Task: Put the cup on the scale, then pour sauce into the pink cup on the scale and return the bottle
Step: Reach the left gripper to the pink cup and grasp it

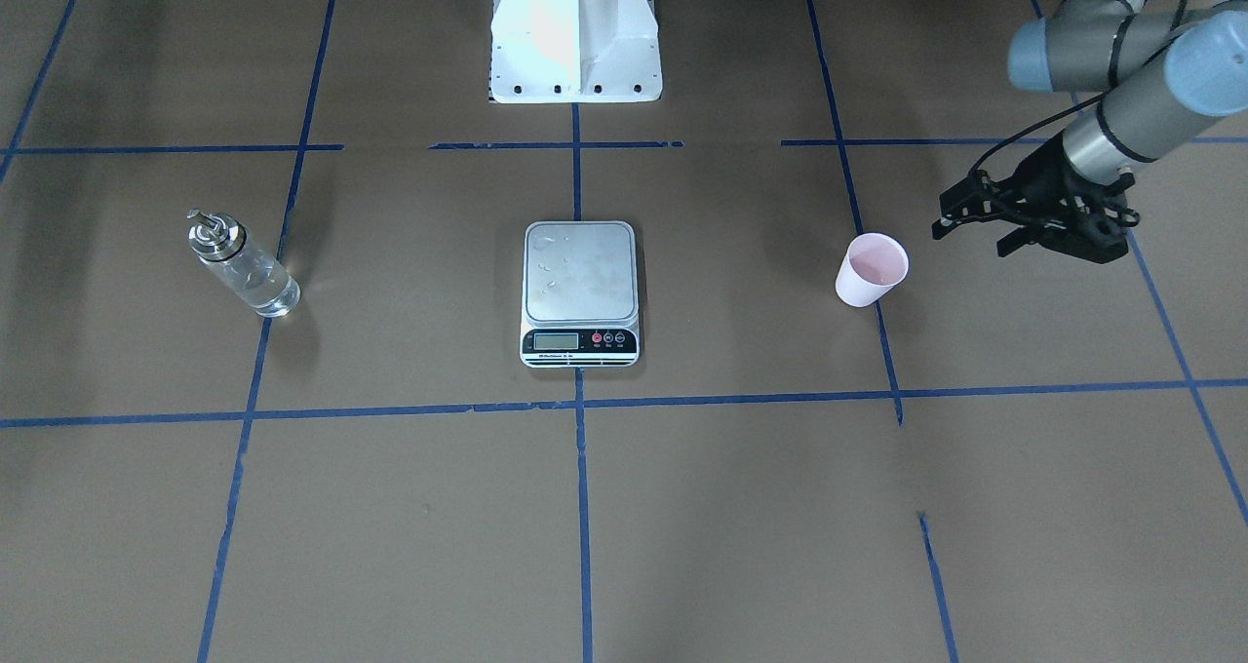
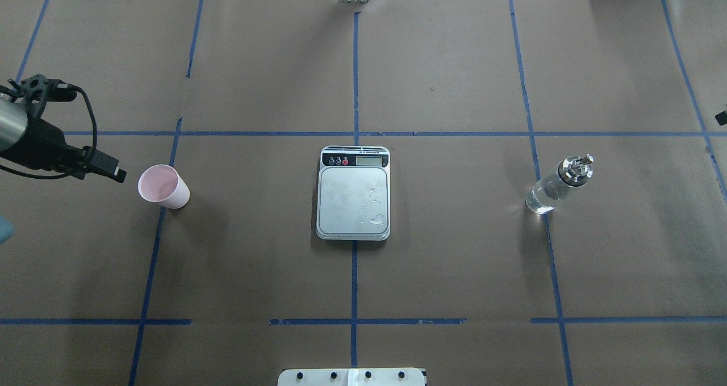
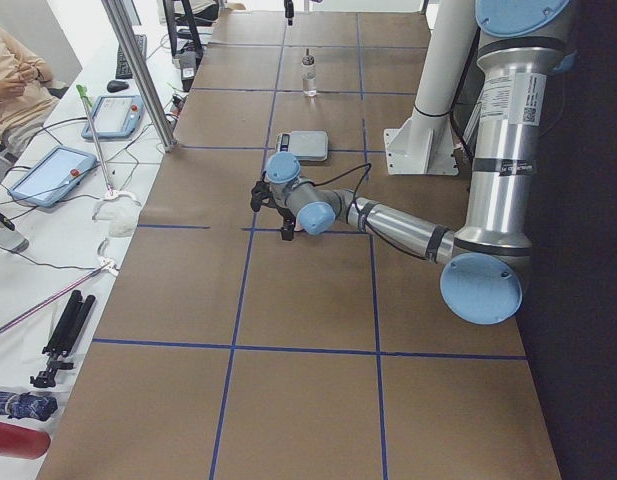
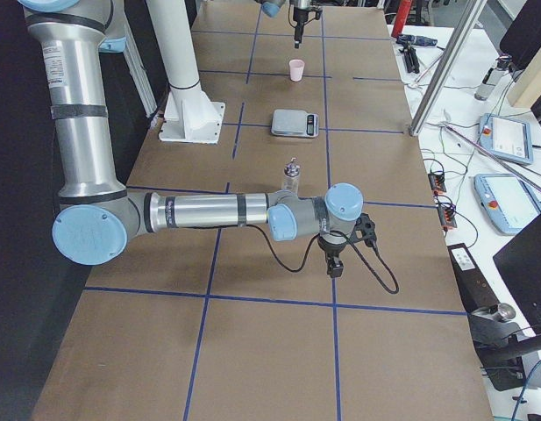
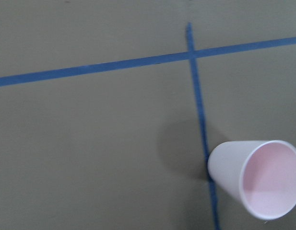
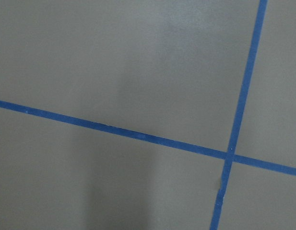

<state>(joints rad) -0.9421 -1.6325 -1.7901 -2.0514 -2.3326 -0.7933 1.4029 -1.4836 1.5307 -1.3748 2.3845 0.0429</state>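
The pale pink cup stands upright and empty on the brown table, also in the overhead view and the left wrist view. My left gripper hovers just beside it, on the side away from the scale, open and empty; it also shows in the overhead view. The scale sits at the table's centre with droplets on its bare platform. The glass bottle with clear sauce stands upright on the far side. My right gripper hangs beyond the bottle; it is open and empty.
The white robot base stands behind the scale. Blue tape lines grid the brown table cover. A side bench with tablets and a metal post runs along the operators' edge.
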